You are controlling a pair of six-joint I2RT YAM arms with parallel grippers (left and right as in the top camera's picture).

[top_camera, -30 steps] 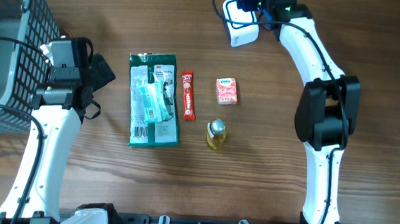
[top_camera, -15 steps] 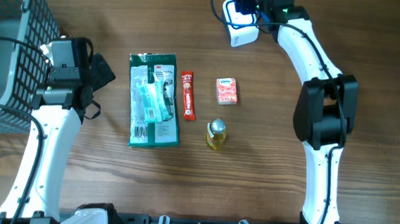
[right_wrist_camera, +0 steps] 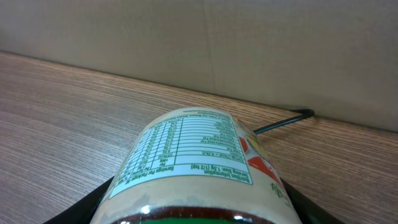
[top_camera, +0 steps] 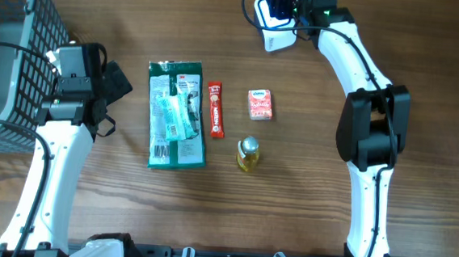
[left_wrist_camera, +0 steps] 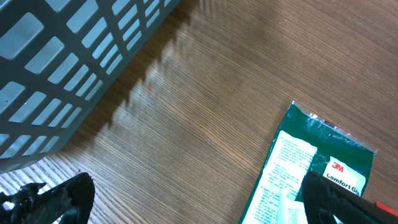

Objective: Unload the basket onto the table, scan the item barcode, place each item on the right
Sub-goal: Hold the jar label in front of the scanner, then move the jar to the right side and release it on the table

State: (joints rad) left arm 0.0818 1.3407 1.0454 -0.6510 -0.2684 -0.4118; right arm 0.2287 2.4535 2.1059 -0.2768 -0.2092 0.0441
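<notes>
Reaching across the far edge of the wooden table, the right arm is stretched almost straight, with its wrist bent over what looks like the white scanner. The left arm is folded back beside the grey mesh basket, well apart from the scanner. The scan is therefore the right arm's job.

The right gripper has its jaws clamped around a jar, one finger on each flank. The jar's long axis runs out along the fingers and away from the wrist, toward the back wall. Its nutrition panel faces up at the wrist camera, and no barcode shows on that side. From overhead the jar is mostly hidden under the gripper, just beside the scanner's upper end. I judge that the coming move carries the jar away from the scanner, to the right.

The left gripper hangs with its jaws spread wide and empty, near the green package. A pink carton, a red sachet and a small bottle lie mid-table. A black cable trails behind the jar.
</notes>
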